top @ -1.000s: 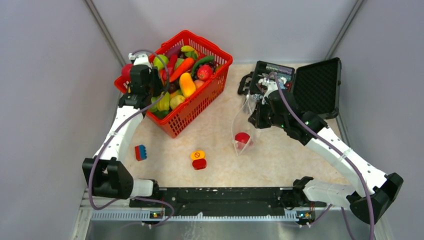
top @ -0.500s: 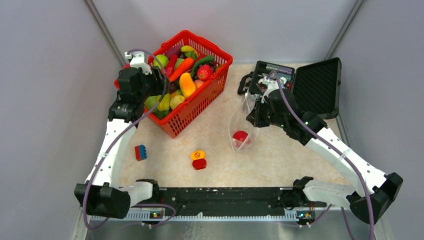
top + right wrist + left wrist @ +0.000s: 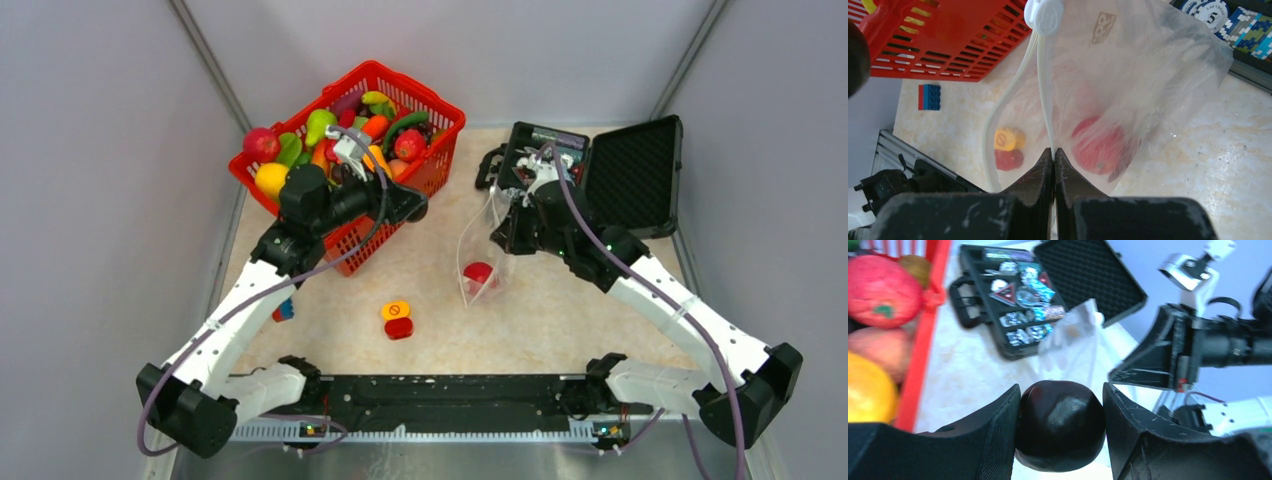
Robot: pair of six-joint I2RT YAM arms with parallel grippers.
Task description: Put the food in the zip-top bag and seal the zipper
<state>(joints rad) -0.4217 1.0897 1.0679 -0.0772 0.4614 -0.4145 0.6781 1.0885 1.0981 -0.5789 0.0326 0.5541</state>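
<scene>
My left gripper is shut on a dark purple glossy fruit. In the top view the left gripper hangs off the red basket's right corner, left of the zip-top bag. My right gripper is shut on the bag's whitish zipper and holds the bag up off the table with its mouth gaping. The white slider sits at the far end. A red fruit lies inside the bag. More food fills the basket.
An open black hard case lies behind the bag at the back right. An orange-and-red button block sits mid-table. A blue-and-red brick lies partly under the left arm. Grey walls close in both sides.
The left arm has swung from the basket's left side across its front to the right, carrying the dark purple fruit toward the bag. The right gripper kept holding the bag up.
</scene>
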